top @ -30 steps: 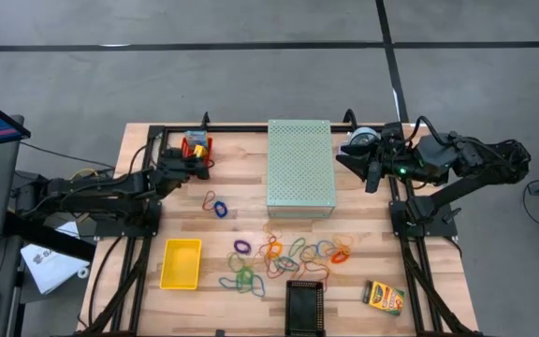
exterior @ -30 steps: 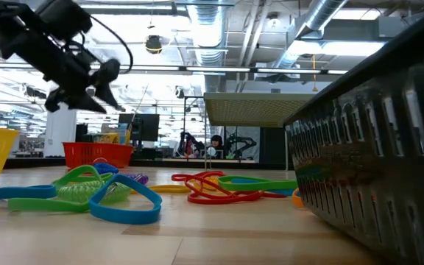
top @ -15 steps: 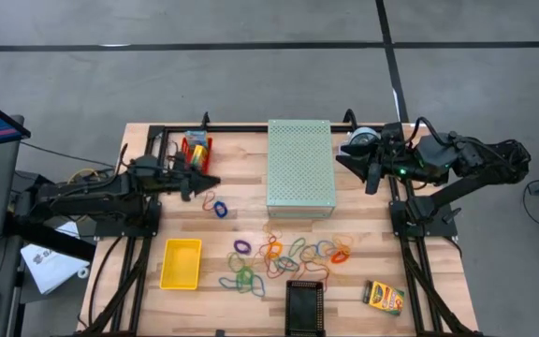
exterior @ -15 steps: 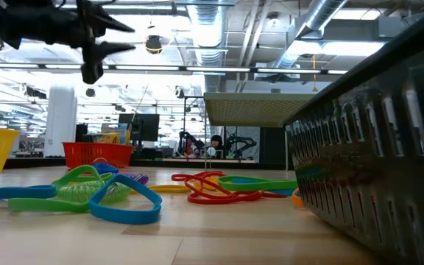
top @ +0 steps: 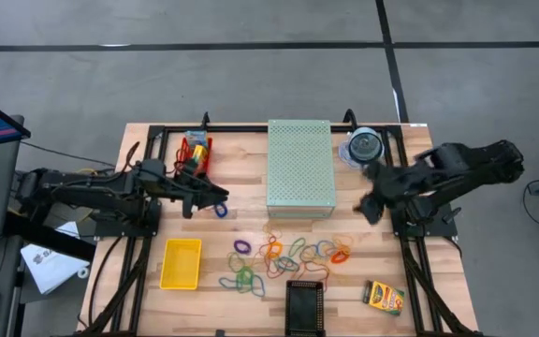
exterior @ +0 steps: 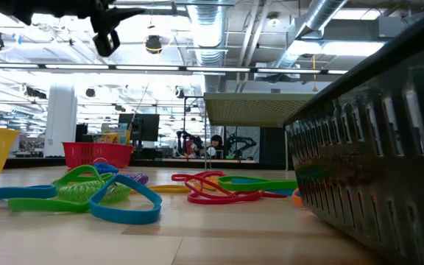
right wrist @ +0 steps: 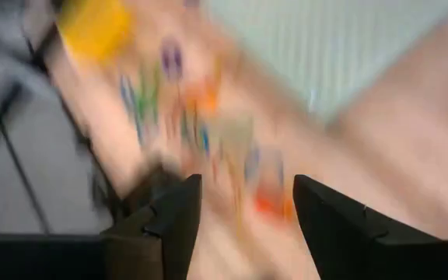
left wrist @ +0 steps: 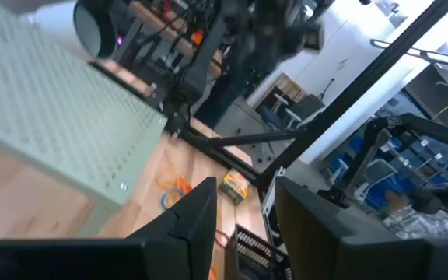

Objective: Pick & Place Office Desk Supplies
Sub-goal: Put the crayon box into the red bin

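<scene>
Left gripper (top: 221, 197) and right gripper (top: 365, 212) both hover, jaws apart.

The left tool (top: 221, 197) now reaches farther out over the surface, away from the red basket (top: 196, 150) it was beside a second ago, and sits above the blue rubber band (top: 219, 208). The right tool (top: 367, 208) swings off the clear round case (top: 364, 147) and comes down toward the band pile (top: 288, 255), jaws parted.
</scene>
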Robot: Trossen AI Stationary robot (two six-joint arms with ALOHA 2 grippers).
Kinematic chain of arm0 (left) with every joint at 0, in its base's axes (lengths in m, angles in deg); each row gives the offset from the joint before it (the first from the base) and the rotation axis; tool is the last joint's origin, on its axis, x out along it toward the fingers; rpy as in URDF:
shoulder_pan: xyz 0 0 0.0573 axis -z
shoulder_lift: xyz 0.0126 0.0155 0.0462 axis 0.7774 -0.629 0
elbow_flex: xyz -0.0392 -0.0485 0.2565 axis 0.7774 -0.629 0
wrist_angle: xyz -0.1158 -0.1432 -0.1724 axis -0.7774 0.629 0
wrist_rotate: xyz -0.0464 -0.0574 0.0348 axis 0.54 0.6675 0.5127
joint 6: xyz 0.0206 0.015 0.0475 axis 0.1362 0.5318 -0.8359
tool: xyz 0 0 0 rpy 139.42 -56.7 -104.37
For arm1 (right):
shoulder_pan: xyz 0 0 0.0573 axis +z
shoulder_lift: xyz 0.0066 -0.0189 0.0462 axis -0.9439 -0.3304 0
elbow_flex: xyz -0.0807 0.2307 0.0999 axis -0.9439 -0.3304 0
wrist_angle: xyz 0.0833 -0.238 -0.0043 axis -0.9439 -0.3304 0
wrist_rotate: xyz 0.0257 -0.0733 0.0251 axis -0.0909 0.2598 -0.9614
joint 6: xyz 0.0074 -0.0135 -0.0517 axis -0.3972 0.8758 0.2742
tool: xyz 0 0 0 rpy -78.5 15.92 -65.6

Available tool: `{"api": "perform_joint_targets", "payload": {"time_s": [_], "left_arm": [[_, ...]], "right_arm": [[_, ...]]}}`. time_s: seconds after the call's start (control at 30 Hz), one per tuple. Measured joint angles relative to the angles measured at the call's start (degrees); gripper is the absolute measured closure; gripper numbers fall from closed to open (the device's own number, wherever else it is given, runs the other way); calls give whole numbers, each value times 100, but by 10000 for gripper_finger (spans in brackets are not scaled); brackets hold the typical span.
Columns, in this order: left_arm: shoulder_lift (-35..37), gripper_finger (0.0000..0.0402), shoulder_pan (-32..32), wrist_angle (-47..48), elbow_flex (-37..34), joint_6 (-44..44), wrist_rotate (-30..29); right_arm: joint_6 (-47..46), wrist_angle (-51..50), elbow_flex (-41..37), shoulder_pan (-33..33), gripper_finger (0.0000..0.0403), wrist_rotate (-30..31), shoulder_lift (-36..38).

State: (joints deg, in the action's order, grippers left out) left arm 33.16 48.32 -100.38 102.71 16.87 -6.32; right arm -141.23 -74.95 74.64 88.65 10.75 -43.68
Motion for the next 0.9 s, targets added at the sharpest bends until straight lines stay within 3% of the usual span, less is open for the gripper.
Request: {"api": "perform_joint_targets", "payload": {"time_s": [0.13,0.33,0.6,0.77,0.9], "left_arm": [[48,276,-60,-6,95,-191,-1],[44,276,-57,6,99,-204,104],[29,276,99,-66,97,-217,120],[27,277,178,-61,97,-212,129],[28,277,237,-61,97,-207,113]], "right_arm": [[639,-267,-11,179,202,-1201,-676],[3284,-684,-2,253,202,-2903,-1800],[5839,-737,-2,-128,202,-3564,-3246],[7267,-898,-2,-242,202,-4564,-4242],[7384,-137,-156,-78,204,-5344,-4524]]}}
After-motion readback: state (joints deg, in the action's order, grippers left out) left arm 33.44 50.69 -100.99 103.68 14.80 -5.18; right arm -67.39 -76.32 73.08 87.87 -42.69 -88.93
